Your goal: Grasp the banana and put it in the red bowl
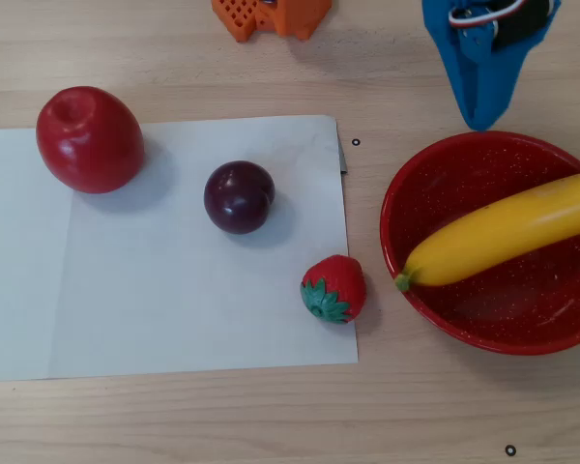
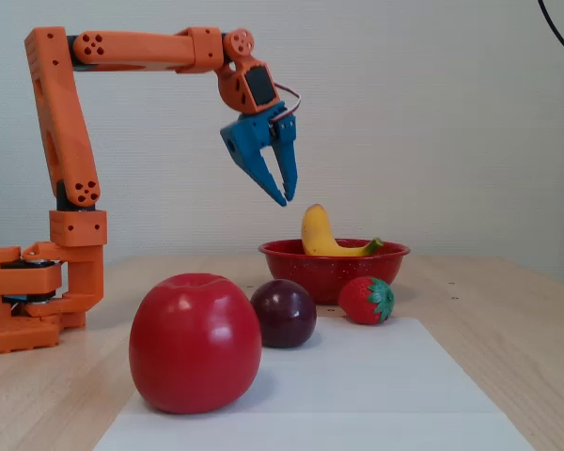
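Glossy yellow plastic is what I read on the banana (image 1: 507, 237), so I judge it light, stiff and rather slippery; if I had to take hold again I would close across its thick middle, where the curve is gentlest, not at the tapering green stem. It lies inside the red bowl (image 1: 435, 169), stem end resting on the rim toward the strawberry (image 1: 334, 288) in the overhead view, the other end running out of frame; in the fixed view one end rears up above the rim. Nothing else is in the bowl. My gripper (image 2: 285, 195) hangs above and just to the left of the bowl in the fixed view, empty, fingers parted only narrowly, clear of the fruit. Apple (image 2: 195, 342) and plum (image 2: 284, 313) sit on the white paper (image 1: 174, 309), well apart from the bowl. I reckon the placing is done.
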